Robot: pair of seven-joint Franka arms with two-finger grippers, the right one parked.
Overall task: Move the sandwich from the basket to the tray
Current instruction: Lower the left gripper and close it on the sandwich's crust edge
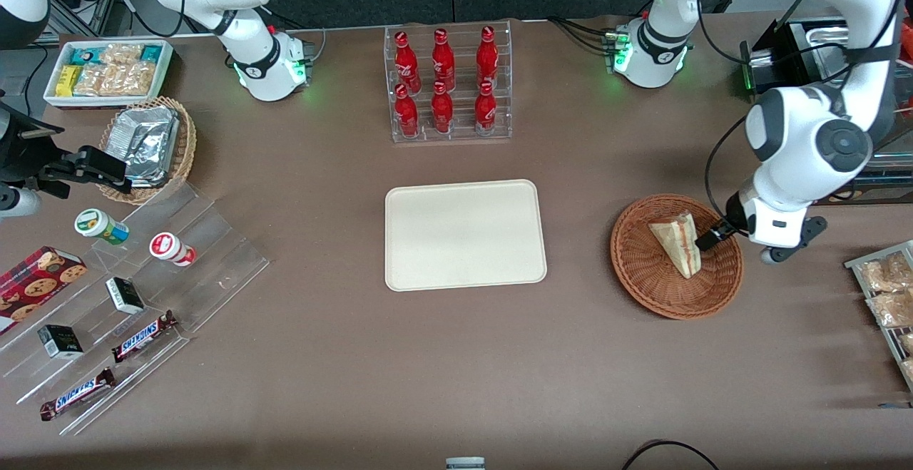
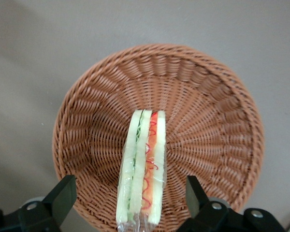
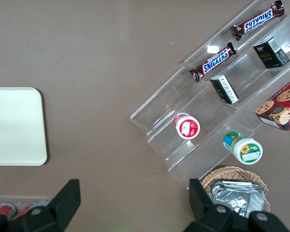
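Observation:
The sandwich (image 1: 679,244), a pale bread wedge in clear wrap with red and green filling, stands on edge in the reddish-brown wicker basket (image 1: 645,277) toward the working arm's end of the table. My left gripper (image 1: 706,240) is still high over the basket, open, with its fingers above the sandwich and not yet around it. In the left wrist view the sandwich (image 2: 142,166) shows below, between the two dark fingers (image 2: 63,195) of the gripper (image 2: 128,200), over the basket (image 2: 208,116). The cream tray (image 1: 465,235) lies bare at the table's middle.
A clear rack of red bottles (image 1: 446,81) stands farther from the camera than the tray. A wire rack of snack bags (image 1: 888,299) lies beside the basket. A tan basket of foil packets (image 1: 146,145), a white snack bin (image 1: 107,70) and clear steps with snacks (image 1: 121,299) are at the parked arm's end.

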